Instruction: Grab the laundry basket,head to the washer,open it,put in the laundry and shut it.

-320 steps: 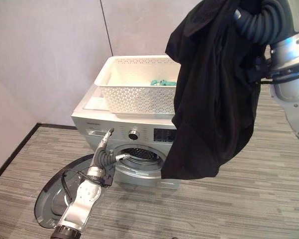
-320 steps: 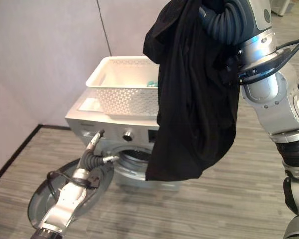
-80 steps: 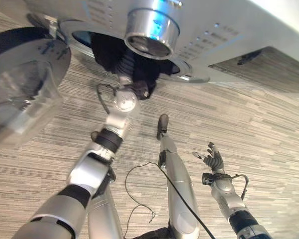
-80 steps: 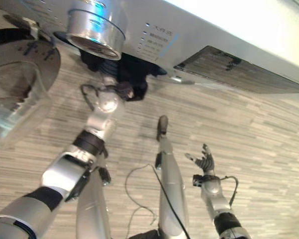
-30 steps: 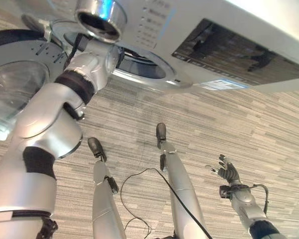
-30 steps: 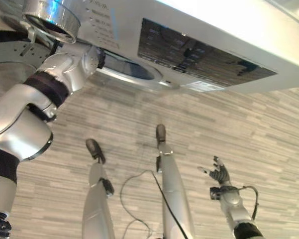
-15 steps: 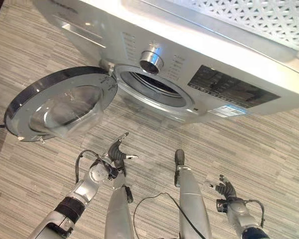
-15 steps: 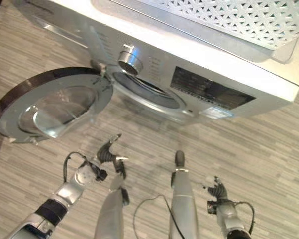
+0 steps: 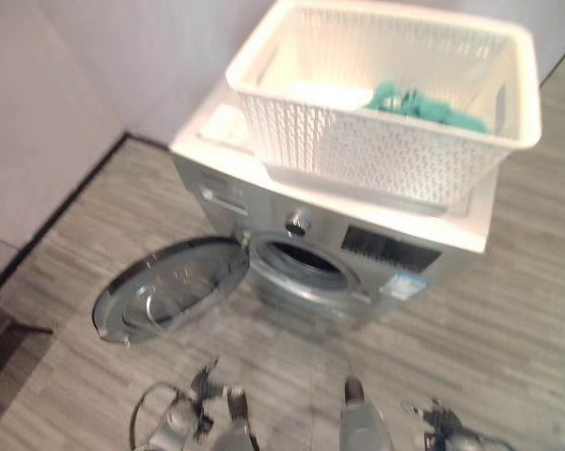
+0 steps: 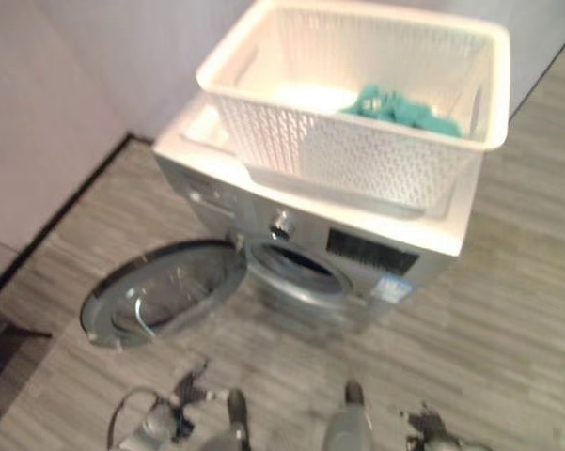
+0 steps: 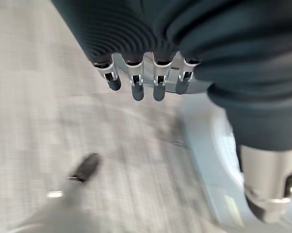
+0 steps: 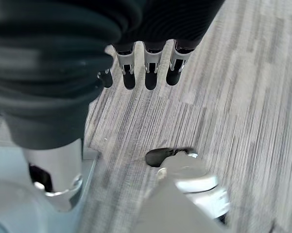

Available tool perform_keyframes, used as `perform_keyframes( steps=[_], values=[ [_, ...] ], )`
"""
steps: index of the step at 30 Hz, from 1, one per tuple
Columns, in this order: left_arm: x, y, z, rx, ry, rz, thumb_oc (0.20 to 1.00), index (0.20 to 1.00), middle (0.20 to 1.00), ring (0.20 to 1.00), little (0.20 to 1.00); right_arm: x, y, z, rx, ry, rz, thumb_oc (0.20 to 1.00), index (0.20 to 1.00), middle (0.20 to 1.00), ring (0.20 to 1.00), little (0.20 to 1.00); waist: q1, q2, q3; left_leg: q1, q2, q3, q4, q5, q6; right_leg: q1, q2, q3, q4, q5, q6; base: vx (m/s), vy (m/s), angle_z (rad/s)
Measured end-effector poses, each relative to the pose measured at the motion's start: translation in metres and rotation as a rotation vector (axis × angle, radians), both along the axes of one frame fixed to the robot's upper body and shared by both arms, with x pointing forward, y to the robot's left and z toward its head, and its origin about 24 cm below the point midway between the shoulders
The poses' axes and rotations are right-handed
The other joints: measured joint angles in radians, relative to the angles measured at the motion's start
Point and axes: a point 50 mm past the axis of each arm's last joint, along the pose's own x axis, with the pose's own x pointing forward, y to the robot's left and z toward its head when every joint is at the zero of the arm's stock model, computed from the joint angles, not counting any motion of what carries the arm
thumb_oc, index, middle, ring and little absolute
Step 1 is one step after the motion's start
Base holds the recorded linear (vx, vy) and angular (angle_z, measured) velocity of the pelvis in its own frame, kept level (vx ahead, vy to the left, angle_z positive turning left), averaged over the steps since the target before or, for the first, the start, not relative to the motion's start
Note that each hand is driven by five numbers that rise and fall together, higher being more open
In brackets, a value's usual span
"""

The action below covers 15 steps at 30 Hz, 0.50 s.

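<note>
From the head cams I've got the silver front-loading washer (image 9: 357, 254) in the room corner, w/ the white perforated plastic laundry basket (image 9: 385, 150) sitting on its top, covering most of it and reaching the right edge. Inside the basket, a bunched teal cloth (image 9: 423, 101) lies toward the back right corner; rest of the basket floor looks bare white. The washer's round glass-and-grey door (image 9: 169, 287) is swung fully open to the left, lying low over the grey wood-grain floor (image 9: 508, 338), and the drum opening (image 9: 306, 263) is dark; can't tell what's inside. My left hand (image 9: 205, 383) is low near the bottom edge of view, in front of the door, apart from it; left wrist cam shows its fingers (image 11: 137, 90) straight and relaxed over the floor, holding nothing. My right hand (image 9: 442, 413) is at lower right, well clear of the washer; right wrist cam shows its fingers (image 12: 149, 77) likewise loose and extended, nothing in them.
</note>
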Motion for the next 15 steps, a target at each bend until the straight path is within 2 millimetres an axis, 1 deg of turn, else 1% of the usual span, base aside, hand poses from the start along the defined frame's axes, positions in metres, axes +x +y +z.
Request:
perform_keyframes(
  steps=[1,2,3,4,6,7,8,10,11,12,13,14,15],
  values=[
    [-0.013,0.003,-0.006,0.021,0.057,0.041,1.0,1.0,1.0,1.0,1.0,-0.012,0.0,-0.003,0.012,0.025,-0.051,1.0,1.0,1.0,1.0,1.0,0.0,-0.004,-0.043,0.01,0.002,0.0,0.0,-0.014,-0.012,0.022,0.003,-0.005,-0.036,0.006,0.002,0.1,0.057,0.03],
    [-0.022,0.005,-0.009,0.026,0.082,0.083,1.0,1.0,1.0,1.0,1.0,-0.018,-0.001,-0.004,0.019,0.031,-0.084,1.0,1.0,1.0,1.0,1.0,0.0,-0.003,-0.067,0.015,0.003,0.001,-0.003,-0.025,-0.019,0.035,0.004,-0.006,-0.06,0.009,0.005,0.06,0.04,-0.01],
    [-0.026,0.006,-0.01,0.028,0.094,0.099,1.0,1.0,1.0,1.0,1.0,-0.02,-0.001,-0.004,0.019,0.034,-0.093,1.0,1.0,1.0,1.0,1.0,0.0,-0.003,-0.08,0.014,0.003,0.001,-0.001,-0.028,-0.023,0.037,0.004,-0.005,-0.066,0.012,0.004,0.08,0.05,-0.08],
    [-0.034,0.007,-0.012,0.033,0.123,0.125,1.0,1.0,1.0,1.0,1.0,-0.025,-0.002,-0.004,0.027,0.035,-0.131,1.0,1.0,1.0,1.0,1.0,-0.001,-0.004,-0.114,0.021,0.0,0.006,0.0,-0.03,-0.027,0.062,0.004,-0.005,-0.108,0.035,0.009,0.07,0.038,-0.09],
    [-0.039,0.009,-0.013,0.022,0.134,0.179,1.0,1.0,1.0,1.0,1.0,-0.027,-0.003,-0.004,0.032,0.025,-0.173,1.0,1.0,1.0,1.0,1.0,0.002,-0.004,-0.125,0.036,-0.001,0.017,-0.005,-0.034,-0.034,0.092,0.004,-0.005,-0.141,0.052,0.008,0.05,0.034,-0.15],
    [-0.047,0.009,-0.015,0.012,0.16,0.223,1.0,1.0,1.0,1.0,1.0,-0.026,-0.007,-0.003,0.031,0.011,-0.205,1.0,1.0,1.0,1.0,1.0,0.01,-0.006,-0.149,0.048,0.002,0.029,-0.005,-0.046,-0.05,0.107,0.006,0.004,-0.178,0.063,0.012,0.01,0.023,-0.2],
    [-0.049,0.01,-0.016,0.013,0.167,0.227,1.0,1.0,1.0,1.0,1.0,-0.029,-0.008,-0.002,0.027,0.012,-0.211,1.0,1.0,1.0,1.0,1.0,0.008,-0.002,-0.161,0.049,0.002,0.03,-0.005,-0.047,-0.05,0.105,0.006,0.01,-0.178,0.063,0.012,0.03,0.025,-0.19],
    [-0.049,0.01,-0.016,0.012,0.166,0.227,1.0,1.0,1.0,1.0,1.0,-0.024,-0.012,0.001,0.018,-0.027,-0.219,1.0,1.0,1.0,1.0,1.0,0.009,0.005,-0.171,0.048,0.001,0.03,-0.005,-0.047,-0.05,0.106,0.005,0.011,-0.174,0.064,0.012,0.04,0.03,-0.03],
    [-0.051,0.01,-0.016,0.012,0.169,0.233,1.0,1.0,1.0,1.0,1.0,-0.009,-0.016,0.008,-0.006,-0.106,-0.201,1.0,1.0,1.0,1.0,1.0,0.008,0.01,-0.176,0.048,0.001,0.032,-0.005,-0.047,-0.05,0.104,0.005,0.013,-0.172,0.066,0.011,0.06,0.037,-0.03],
    [-0.051,0.01,-0.016,0.01,0.169,0.234,1.0,1.0,1.0,1.0,1.0,0.0,-0.017,0.013,-0.02,-0.158,-0.186,1.0,1.0,1.0,1.0,1.0,0.007,0.011,-0.177,0.048,0.001,0.032,-0.005,-0.047,-0.05,0.104,0.005,0.014,-0.173,0.066,0.011,0.04,0.017,-0.03],
    [-0.051,0.01,-0.016,0.01,0.17,0.235,1.0,1.0,1.0,1.0,1.0,0.003,-0.019,0.017,-0.033,-0.189,-0.178,1.0,1.0,1.0,1.0,1.0,0.005,0.011,-0.178,0.049,0.001,0.032,-0.005,-0.046,-0.05,0.101,0.005,0.015,-0.174,0.067,0.011,0.05,0.032,-0.01],
    [-0.05,0.009,-0.016,0.008,0.167,0.233,1.0,1.0,1.0,1.0,1.0,0.016,-0.02,0.023,-0.046,-0.246,-0.167,1.0,1.0,1.0,1.0,1.0,0.007,0.008,-0.18,0.048,0.002,0.033,-0.005,-0.047,-0.051,0.104,0.005,0.014,-0.175,0.065,0.011,0.05,0.053,0.01],
    [-0.05,0.008,-0.016,0.005,0.167,0.234,1.0,1.0,1.0,1.0,1.0,0.039,-0.023,0.043,-0.09,-0.388,-0.143,1.0,1.0,1.0,1.0,1.0,0.006,0.003,-0.182,0.048,0.0,0.031,-0.006,-0.047,-0.051,0.102,0.005,0.014,-0.179,0.064,0.01,0.06,0.077,0.02]
  ],
)
